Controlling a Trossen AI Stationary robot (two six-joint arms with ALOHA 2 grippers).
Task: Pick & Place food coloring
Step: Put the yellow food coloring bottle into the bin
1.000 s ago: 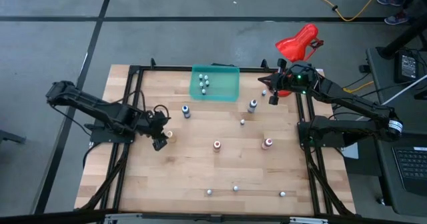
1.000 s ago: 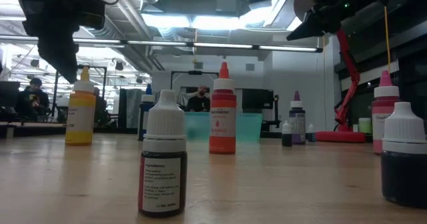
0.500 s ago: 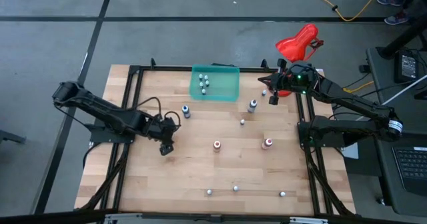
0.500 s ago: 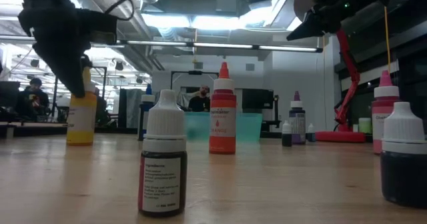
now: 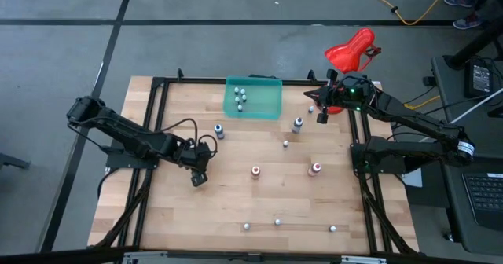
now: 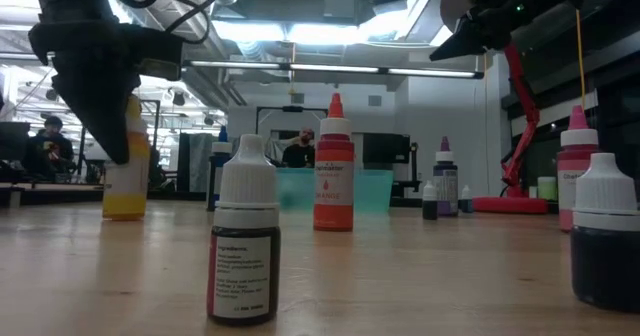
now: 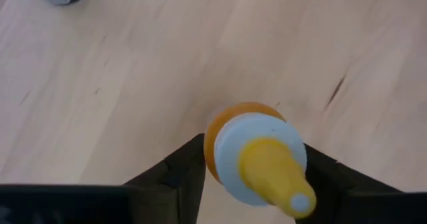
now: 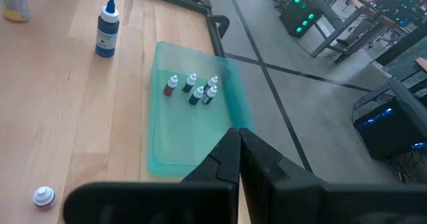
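A yellow-orange food coloring bottle with a pale collar and a yellow tip stands upright on the table's left half. My left gripper is open and comes down over it, one finger on each side of its body. My right gripper is shut and hovers above the far right corner, touching nothing. Other bottles stand apart: blue, orange, pink. Several tiny ones sit in the teal tray. My left gripper reaches from above with its fingers flanking the yellow bottle's shoulder. The bottle stands on its base on the table. I cannot tell whether the fingers touch it.
Another bottle and a tiny one stand right of centre, and three tiny ones line the near edge. A red desk lamp sits on the table near the far right corner. A black frame runs along the table's sides.
My left gripper has moved toward the table's right and slightly nearer, and has come down over the yellow bottle, which now hides beneath it in the high view. The right arm has kept still.
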